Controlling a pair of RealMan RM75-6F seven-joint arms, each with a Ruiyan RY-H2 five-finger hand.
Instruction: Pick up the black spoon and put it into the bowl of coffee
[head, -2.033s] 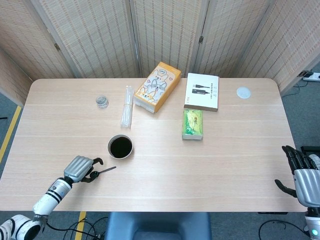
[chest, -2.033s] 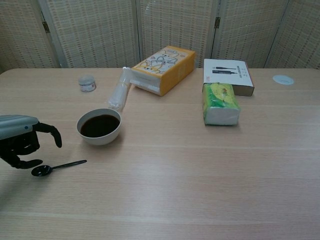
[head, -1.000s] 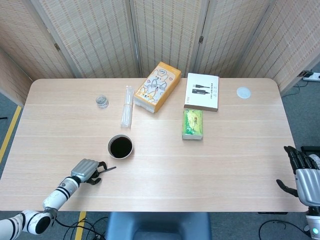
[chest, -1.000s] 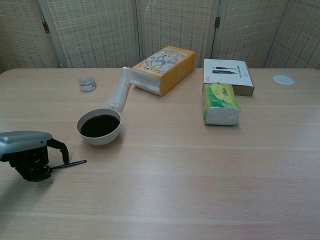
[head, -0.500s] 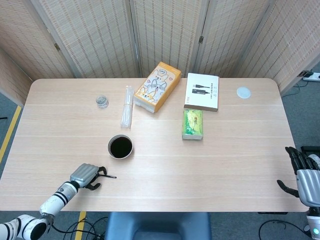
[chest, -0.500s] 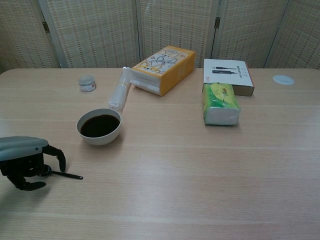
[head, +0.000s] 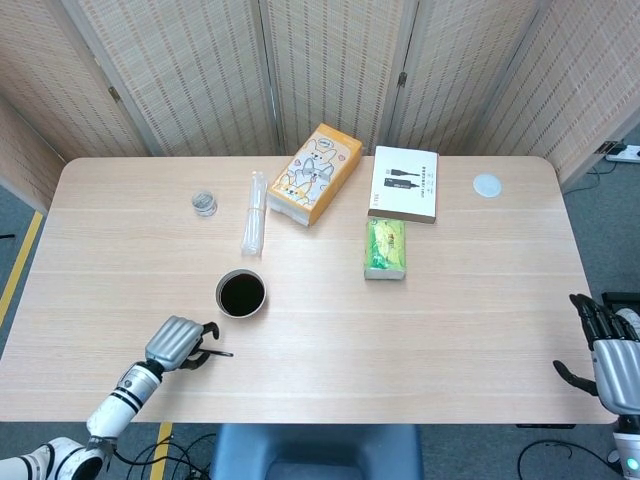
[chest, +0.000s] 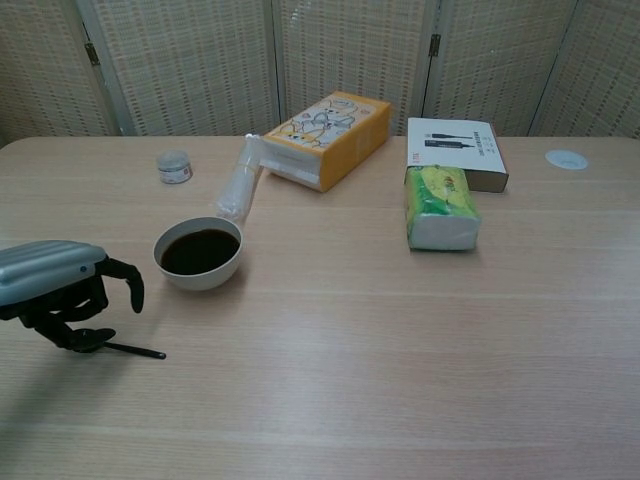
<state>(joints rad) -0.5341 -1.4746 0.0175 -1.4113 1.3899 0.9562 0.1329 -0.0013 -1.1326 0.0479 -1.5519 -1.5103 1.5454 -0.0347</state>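
Left hand (chest: 62, 293): low over the counter (chest: 400, 330), fingers curled down around the bowl end of the black spoon (chest: 118, 347). It seems to pinch that end, but the fingers hide the contact, so I cannot tell for sure.
Black spoon: its handle sticks out from under the left hand toward the robot's right, lying on or just over the counter. The bowl end is mostly hidden by the fingers. In the head view (head: 213, 352) only a thin dark line shows.
Bowl of coffee (chest: 198, 254): near the left hand, a little farther from the robot and to the hand's right, apart from the spoon. Dark liquid fills it.
Right hand (head: 606, 352): at the counter's right near edge, cut off by the frame of the head view; fingers spread and holding nothing. The chest view does not show it.
Beyond the bowl: a tube of clear cups (chest: 238, 182) and a small jar (chest: 174, 166); their details are too small to read.
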